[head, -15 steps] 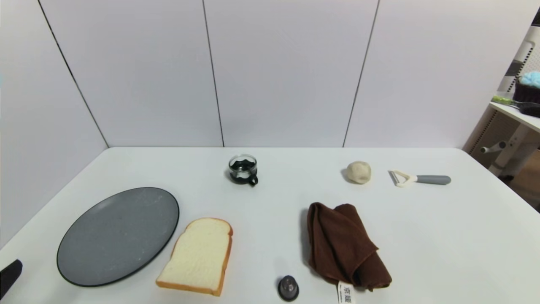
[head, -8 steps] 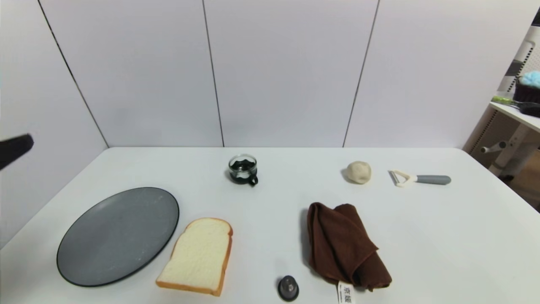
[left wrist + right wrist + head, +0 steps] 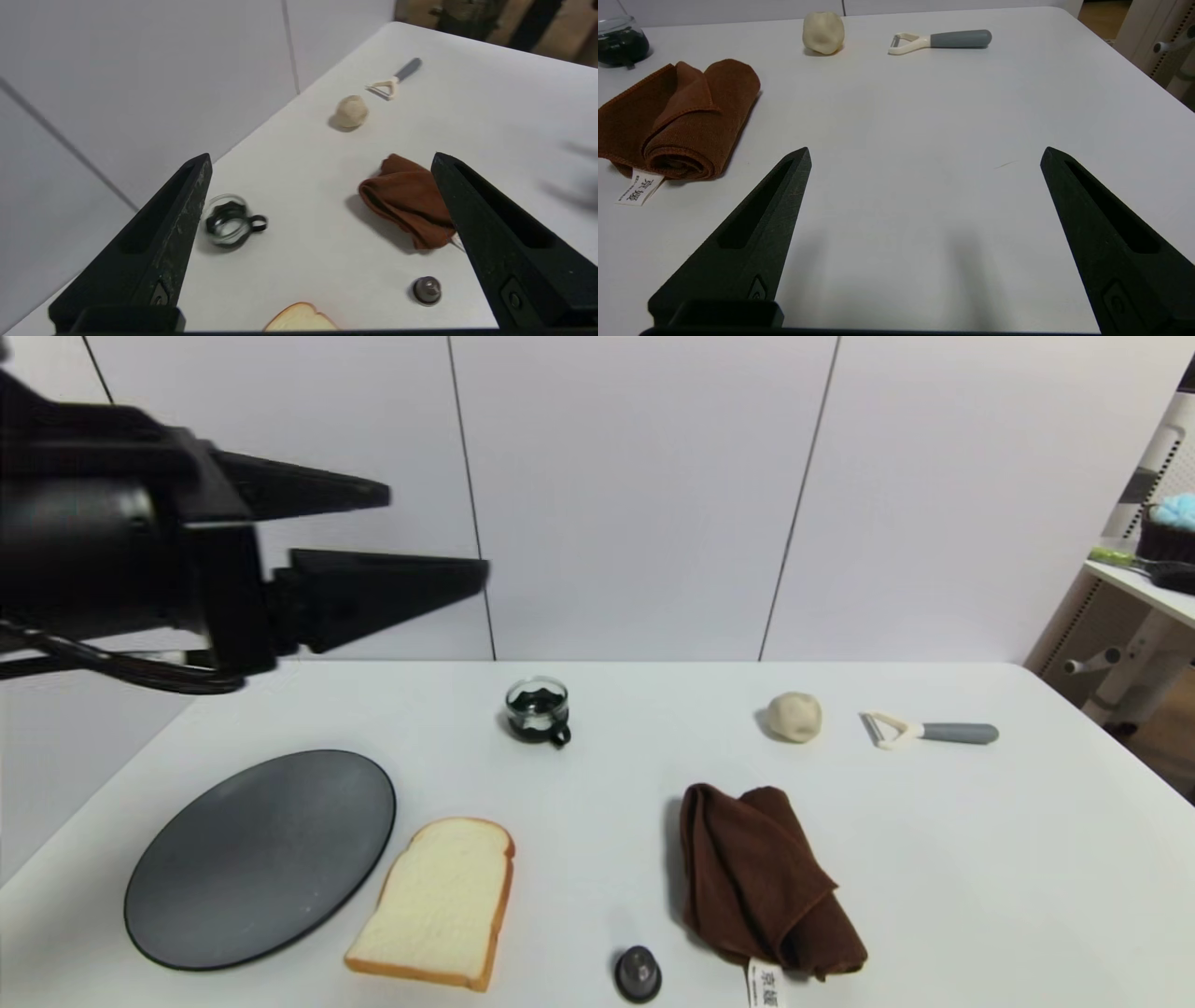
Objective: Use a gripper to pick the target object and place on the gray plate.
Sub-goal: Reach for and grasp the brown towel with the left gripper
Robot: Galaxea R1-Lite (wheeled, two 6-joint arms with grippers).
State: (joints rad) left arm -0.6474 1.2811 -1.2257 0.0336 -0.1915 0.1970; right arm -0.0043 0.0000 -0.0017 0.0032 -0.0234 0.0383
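The folded dark brown towel (image 3: 761, 879) with a white tag lies on the white table at the front right; it also shows in the left wrist view (image 3: 405, 198) and the right wrist view (image 3: 677, 119). The gray plate (image 3: 261, 855) lies at the front left. My left gripper (image 3: 434, 537) is open and empty, raised high above the table's left side, well away from the towel. My right gripper (image 3: 924, 156) is open and empty, low over bare table to the right of the towel; it is out of the head view.
A bread slice (image 3: 439, 901) lies beside the plate. A small glass cup (image 3: 538, 709) stands at the back middle. A beige dough ball (image 3: 794, 717) and a peeler (image 3: 929, 732) lie at the back right. A small dark knob (image 3: 638, 973) sits at the front edge.
My left gripper has risen from the lower left corner and swung in high over the table's left side. The objects on the table have not moved.
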